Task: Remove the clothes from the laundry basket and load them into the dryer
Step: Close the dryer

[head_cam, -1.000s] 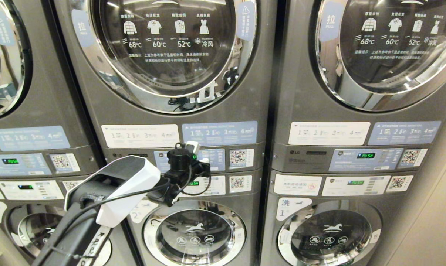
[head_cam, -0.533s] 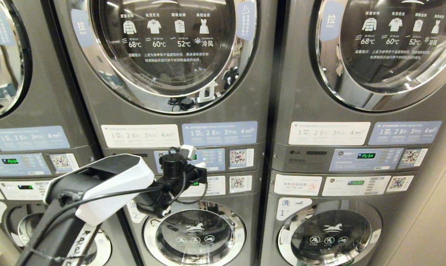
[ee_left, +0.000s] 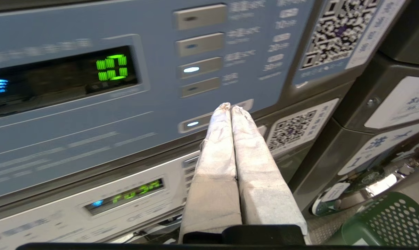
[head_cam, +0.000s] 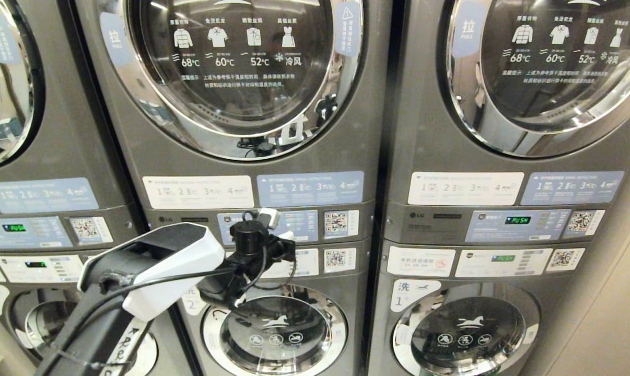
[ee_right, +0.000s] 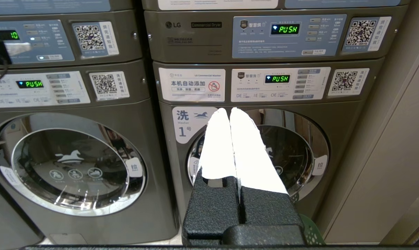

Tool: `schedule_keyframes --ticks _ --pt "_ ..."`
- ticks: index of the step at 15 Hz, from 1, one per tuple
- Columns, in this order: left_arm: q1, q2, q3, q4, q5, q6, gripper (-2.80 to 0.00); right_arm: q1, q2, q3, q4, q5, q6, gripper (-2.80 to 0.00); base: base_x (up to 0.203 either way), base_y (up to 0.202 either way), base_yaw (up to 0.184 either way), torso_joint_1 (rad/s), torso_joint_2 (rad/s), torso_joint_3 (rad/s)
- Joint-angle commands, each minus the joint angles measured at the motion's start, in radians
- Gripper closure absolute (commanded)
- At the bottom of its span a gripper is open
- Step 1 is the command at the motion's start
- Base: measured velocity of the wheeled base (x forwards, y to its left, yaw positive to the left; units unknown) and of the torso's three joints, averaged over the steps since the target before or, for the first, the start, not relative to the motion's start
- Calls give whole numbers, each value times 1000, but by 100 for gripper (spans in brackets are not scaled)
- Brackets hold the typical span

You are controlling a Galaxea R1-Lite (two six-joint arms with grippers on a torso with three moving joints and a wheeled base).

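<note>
Fingers [ee_left: 246,149] of my left claw [ee_left: 230,108] are pressed flat together, gripping nothing, and the tips sit right at the blue control panel [ee_left: 91,114] of the middle dryer [head_cam: 242,156], beside a small lit button [ee_left: 192,124] on its lowest row. Whether they actually touch the panel, I cannot tell. On the panel's dark display [ee_left: 62,78] a green digit glows. In the head view my left arm [head_cam: 153,266] reaches up from the lower left, and the claw [head_cam: 286,237] lands on that same panel strip, between the big round dryer door [head_cam: 231,68] above and the washer door [head_cam: 275,329] below.

My right claw [ee_right: 229,110] hangs low and closed too, white fingers [ee_right: 216,146] together and empty, pointing at the washer marked 1 [ee_right: 258,149] in the right-hand stack; its display [ee_right: 277,78] reads PUSH.

Down beside the machines, a corner of the green perforated laundry basket [ee_left: 386,222] shows on the floor, well below the panel. Both dryer doors are shut.
</note>
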Motion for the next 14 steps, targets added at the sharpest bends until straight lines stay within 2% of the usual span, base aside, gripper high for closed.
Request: schedule_keyframes --ticks 1,5,14 --pt "1 37 -50 19 0 0 0 0 0 0 0 0 0 0 0 0 0 0 0 0" --pt "2 69 -119 79 -1 -1 0 0 0 0 0 0 0 0 0 0 0 0 0 0" --pt "13 98 -121 84 -6 -3 0 0 0 0 0 0 0 0 0 0 0 0 0 0"
